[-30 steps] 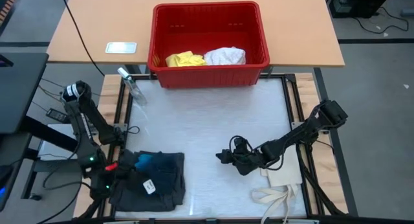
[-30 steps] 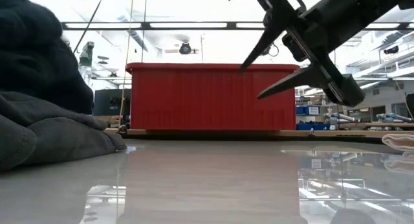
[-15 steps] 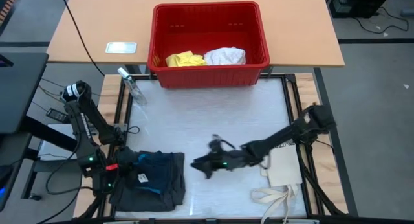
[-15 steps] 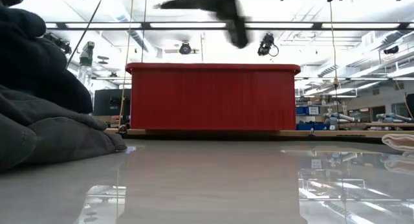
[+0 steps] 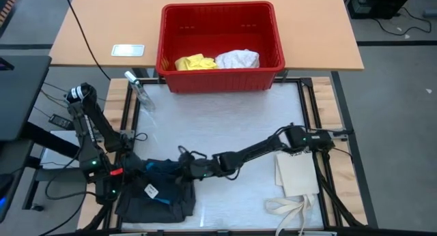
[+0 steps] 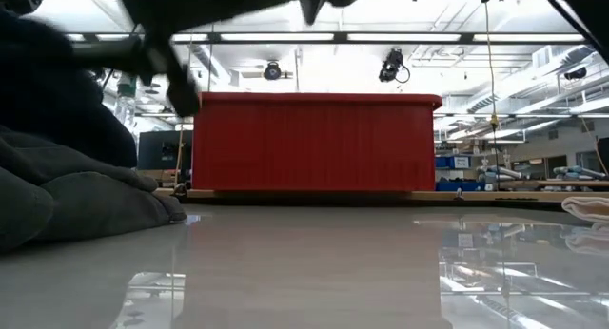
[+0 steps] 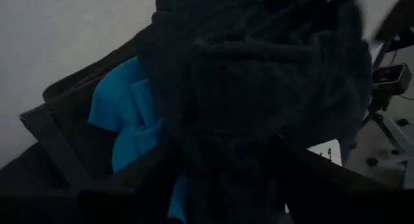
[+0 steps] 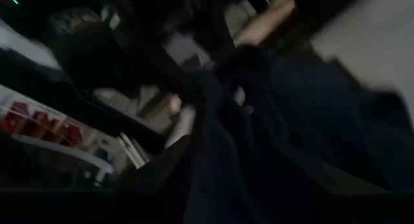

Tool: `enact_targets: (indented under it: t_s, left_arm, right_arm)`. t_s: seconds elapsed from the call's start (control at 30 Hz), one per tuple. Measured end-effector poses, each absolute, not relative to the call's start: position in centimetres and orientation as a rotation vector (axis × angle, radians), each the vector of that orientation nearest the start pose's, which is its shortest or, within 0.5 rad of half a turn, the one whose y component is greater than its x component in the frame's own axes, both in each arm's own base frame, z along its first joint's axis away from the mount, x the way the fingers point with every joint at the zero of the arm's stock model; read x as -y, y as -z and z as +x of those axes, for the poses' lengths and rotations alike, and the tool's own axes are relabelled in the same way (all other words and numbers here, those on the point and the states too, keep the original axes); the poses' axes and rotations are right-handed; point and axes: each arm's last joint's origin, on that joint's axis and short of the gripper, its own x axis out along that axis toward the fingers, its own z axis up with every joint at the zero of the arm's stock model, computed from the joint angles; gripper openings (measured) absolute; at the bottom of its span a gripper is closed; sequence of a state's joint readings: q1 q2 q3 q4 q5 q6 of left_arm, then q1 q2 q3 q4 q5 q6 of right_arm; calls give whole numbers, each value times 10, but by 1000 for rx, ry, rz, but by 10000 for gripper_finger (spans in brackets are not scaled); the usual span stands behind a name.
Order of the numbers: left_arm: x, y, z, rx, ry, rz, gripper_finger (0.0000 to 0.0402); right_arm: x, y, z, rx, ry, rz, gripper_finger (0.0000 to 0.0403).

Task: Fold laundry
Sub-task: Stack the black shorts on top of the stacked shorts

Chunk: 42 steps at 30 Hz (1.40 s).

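Note:
A heap of dark grey and navy laundry [image 5: 158, 193] lies at the table's near left, with a bright blue piece [image 5: 151, 169] showing in it. My left gripper [image 5: 136, 169] stands at the heap's far left corner. Its fingers are apart, and a bunch of navy cloth [image 7: 259, 88] lies over and between them, beside the blue piece [image 7: 126, 120]. My right arm reaches across the table, and my right gripper [image 5: 183, 162] is open at the heap's far right corner. A yellow piece [image 5: 194, 61] and a white piece [image 5: 237, 59] lie in the red basket [image 5: 220, 11]. My left gripper has the navy bunch [image 7: 246, 159] between its spread fingers, which slant down from the table's left. I cannot tell whether the fingers touch it. My right gripper is at the heap's far right edge [image 5: 188, 169]. Blur hides whether it touches the cloth.
The red basket stands on the wooden table beyond the work surface's far edge. A flat cream tote bag [image 5: 297, 178] with long straps lies at the near right. A small clear thing [image 5: 140, 91] lies at the far left corner.
My right gripper has swept fast toward the table's left edge, from the middle right to the heap's far right corner, rolling as it went. The arm now lies stretched across the table. The heap has stayed in place.

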<state>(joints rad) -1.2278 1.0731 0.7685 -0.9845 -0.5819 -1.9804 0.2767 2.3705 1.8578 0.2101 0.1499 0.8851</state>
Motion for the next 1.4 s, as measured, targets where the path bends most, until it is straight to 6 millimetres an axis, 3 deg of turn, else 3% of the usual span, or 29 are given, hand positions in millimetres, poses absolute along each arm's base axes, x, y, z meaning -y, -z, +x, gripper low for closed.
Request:
enact_targets:
  t_s: [0.17,0.3,0.53,0.77,0.93,1.2,1.3,1.4]
  left_arm:
    - [151,-237,71,-886,-325,-815,268]
    - [154,-243,74,-871,-247,-824,270]
    - [159,-251,90,-727,-138,-738,270]
    - [142,-243,96,-800,-277,-724,270]
    - [148,-257,96,-901,-176,-853,270]
    - [158,-307,90,-860,-20,-913,270]
    - [155,-320,92,-738,-34,-868,270]
    - [150,-316,98,-661,-76,-786,270]
  right_arm:
    - [-140,-151,535,-423,67,811,195]
    - [-129,-141,543,-365,88,754,184]
    - [-102,-153,551,-313,-22,722,169]
    - [-103,-199,541,-283,26,658,168]
    - [-103,-178,541,-397,7,676,168]
    - [-100,-166,539,-443,59,664,168]
    - [-97,-172,542,-398,3,684,168]
    - [-96,-188,540,-367,17,715,168]
